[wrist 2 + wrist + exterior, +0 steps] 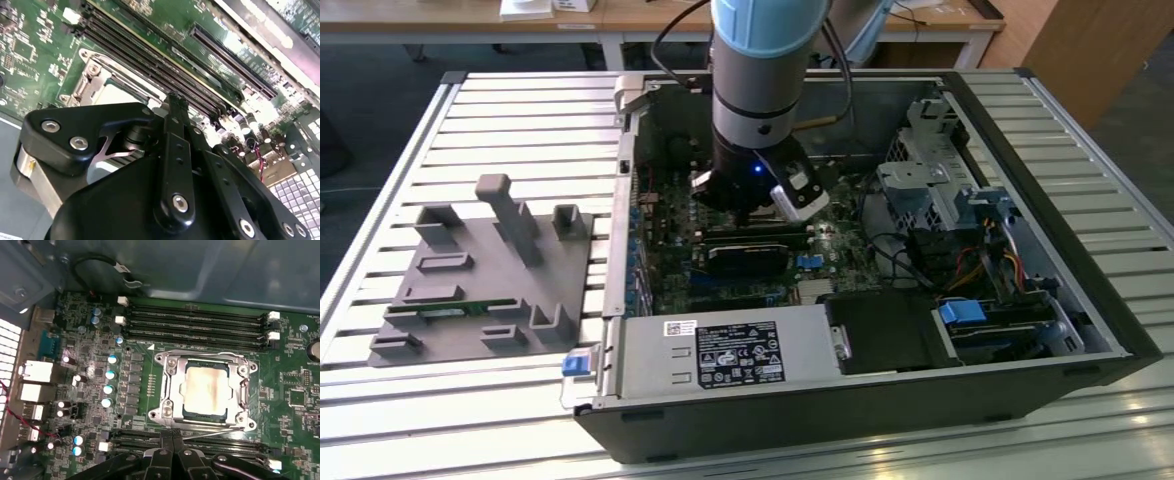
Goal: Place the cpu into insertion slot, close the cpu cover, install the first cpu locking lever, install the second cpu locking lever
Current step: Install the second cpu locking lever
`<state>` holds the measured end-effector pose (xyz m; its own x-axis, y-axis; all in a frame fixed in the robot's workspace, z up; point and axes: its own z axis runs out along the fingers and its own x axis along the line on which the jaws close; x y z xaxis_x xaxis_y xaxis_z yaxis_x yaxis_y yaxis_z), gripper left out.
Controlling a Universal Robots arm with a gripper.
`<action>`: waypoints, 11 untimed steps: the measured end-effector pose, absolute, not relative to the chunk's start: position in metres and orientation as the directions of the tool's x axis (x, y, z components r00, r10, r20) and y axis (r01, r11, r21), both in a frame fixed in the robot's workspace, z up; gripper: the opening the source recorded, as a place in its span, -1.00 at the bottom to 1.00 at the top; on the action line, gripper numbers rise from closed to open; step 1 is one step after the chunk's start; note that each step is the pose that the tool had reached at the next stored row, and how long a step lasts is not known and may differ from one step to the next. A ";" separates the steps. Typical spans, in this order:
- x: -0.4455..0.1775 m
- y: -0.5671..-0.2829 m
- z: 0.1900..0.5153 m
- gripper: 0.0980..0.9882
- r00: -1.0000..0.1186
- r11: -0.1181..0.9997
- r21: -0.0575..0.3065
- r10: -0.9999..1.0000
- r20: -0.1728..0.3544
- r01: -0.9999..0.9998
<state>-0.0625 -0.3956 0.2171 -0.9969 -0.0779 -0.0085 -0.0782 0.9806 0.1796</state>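
— What do we see of the cpu [206,390]?

— In the first wrist view we see it as a pale silver-grey square with a faint yellowish stain, seated in the insertion slot [204,416], right of the frame's centre. The cpu cover [172,390], a thin silver metal frame with a big square window, lies flat down over it, so the chip shows through the window.

— And around the socket?

— Long black memory slots [195,322] run above it in that frame, with another bank below. A thin metal lever [210,432] lies along the lower edge of the cover, slightly slanted. To the left we see blue-topped capacitors [107,388] on the green motherboard [295,375].

— Where is the gripper [172,436]?

— Low in the first wrist view, its black fingertips pressed together, meeting just at the lower rim of the socket frame, beside that lever. We cannot tell whether they touch the lever. The jaws look clenched, with no gap between the tips and nothing clearly held.

— And from outside?

— In the exterior view, the arm [767,70] reaches down into the open computer case [1067,200], upper centre of the frame. A grey fixture block [487,275] sits on the slatted table [400,130] at the exterior view's left.
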 end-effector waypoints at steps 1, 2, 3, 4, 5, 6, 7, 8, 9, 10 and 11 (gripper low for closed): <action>-0.063 -0.396 0.217 -0.98 -0.997 0.980 0.182 -0.078 -0.009 -0.078; -0.064 -0.396 0.216 -0.98 -0.997 0.980 0.184 -0.078 -0.009 -0.078; -0.064 -0.396 0.215 -0.98 -0.997 0.980 0.185 -0.078 -0.009 -0.078; -0.064 -0.396 0.213 -0.98 -0.997 0.980 0.185 -0.078 -0.009 -0.078; -0.064 -0.396 0.212 -0.98 -0.997 0.979 0.186 -0.078 -0.009 -0.078; -0.064 -0.396 0.210 -0.98 -0.997 0.979 0.188 -0.078 -0.009 -0.078; -0.065 -0.396 0.209 -0.98 -0.997 0.979 0.190 -0.078 -0.009 -0.078; -0.065 -0.396 0.208 -0.98 -0.997 0.978 0.193 -0.078 -0.009 -0.078; -0.065 -0.396 0.207 -0.98 -0.997 0.977 0.198 -0.078 -0.010 -0.078; -0.065 -0.396 0.206 -0.98 -0.997 0.976 0.203 -0.078 -0.010 -0.078; -0.065 -0.396 0.205 -0.98 -0.997 0.975 0.206 -0.078 -0.011 -0.078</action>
<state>-0.0648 -0.3956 0.2048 -0.9969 -0.0777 -0.0107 -0.0782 0.9753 0.2064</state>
